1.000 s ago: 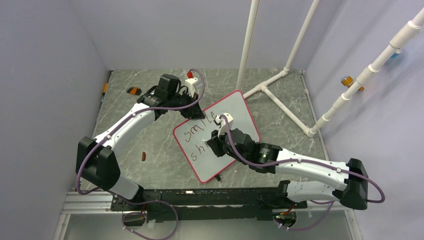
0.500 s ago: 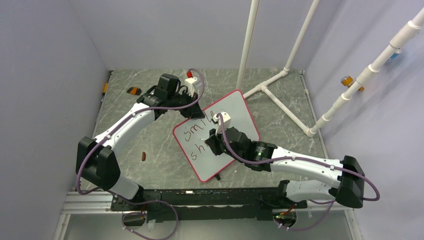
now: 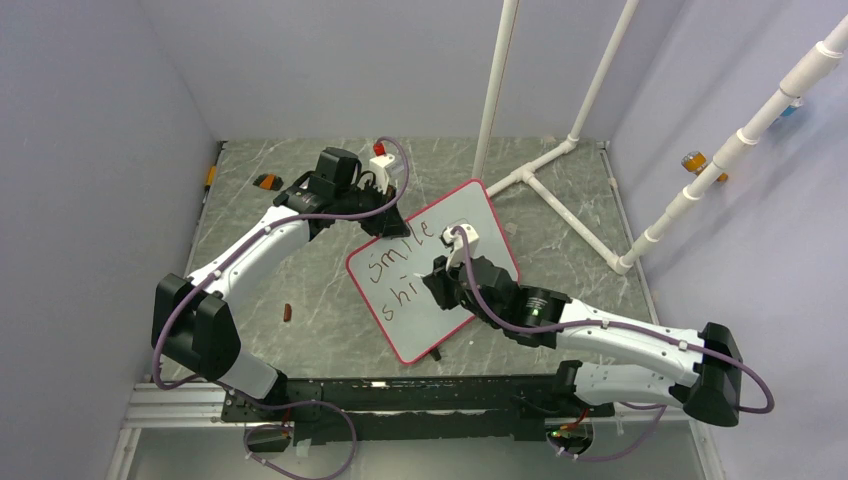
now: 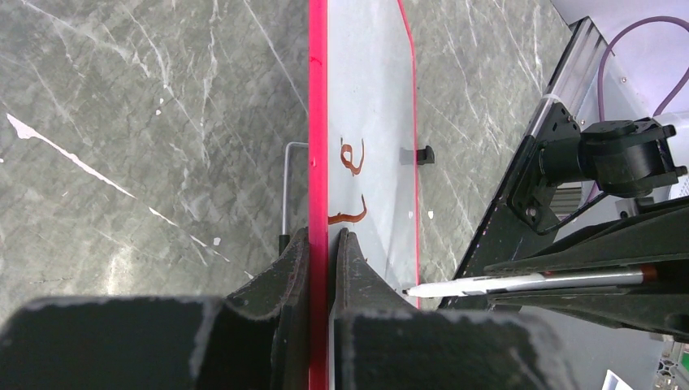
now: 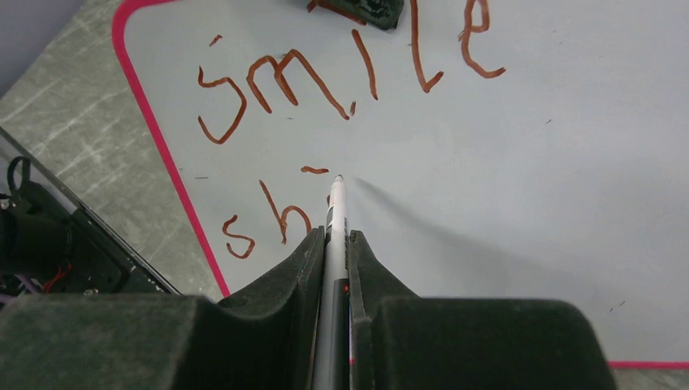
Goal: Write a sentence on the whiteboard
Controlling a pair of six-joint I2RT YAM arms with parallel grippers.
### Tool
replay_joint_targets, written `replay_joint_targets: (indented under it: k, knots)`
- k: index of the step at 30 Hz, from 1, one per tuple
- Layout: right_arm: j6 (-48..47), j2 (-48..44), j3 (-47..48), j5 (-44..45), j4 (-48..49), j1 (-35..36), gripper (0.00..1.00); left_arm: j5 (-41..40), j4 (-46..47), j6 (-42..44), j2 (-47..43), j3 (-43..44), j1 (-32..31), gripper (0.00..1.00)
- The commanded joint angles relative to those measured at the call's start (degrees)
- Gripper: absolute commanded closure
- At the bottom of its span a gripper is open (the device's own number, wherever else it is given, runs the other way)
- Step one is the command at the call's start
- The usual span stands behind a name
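while the top external view is looking down on the grey marbled tabletop (image 3: pixel 320 290), the whiteboard (image 3: pixel 420 325) is sitting cornerwise in the middle of the frame. the sentence (image 3: pixel 397 262) is showing on its left half as "smile" above a shorter line starting "sh". the left end effector (image 3: pixel 388 225) is reaching in from the upper left and pinching the board's upper-left edge. the right end effector (image 3: pixel 438 285) is hovering over the board's centre, just right of the second line. a small reddish-brown object (image 3: pixel 288 313) is lying on the tabletop left of the board.

in the left wrist view, the board is appearing edge-on, its red rim running up the middle of the frame. the two dark fingers (image 4: pixel 284 268) are clamping shut on that rim from either side. a black clip (image 4: pixel 418 154) is standing on the far edge, and a white marker (image 4: pixel 520 283) is pointing in from the lower right.

in the right wrist view, the end effector is gripping the marker tightly between its fingers. the marker's tip is hovering just off the board at centre frame, just right of "sh" and of a short dash, with "smile" running across the top.
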Motion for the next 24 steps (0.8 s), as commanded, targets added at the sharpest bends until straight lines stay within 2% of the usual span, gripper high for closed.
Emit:
replay_joint_targets:
  k: [1,24]
  knots:
    - [0.9,-3.1,-1.0,1.9,1.8,-0.2,1.00,-5.4,3.4,3.7,-1.7,1.1,0.3,1.00]
    - [1.2,1.3,-2.4,0.0,2.7,-2.0,1.00,-5.4,3.4,3.8,-1.9,1.2,0.4,1.00]
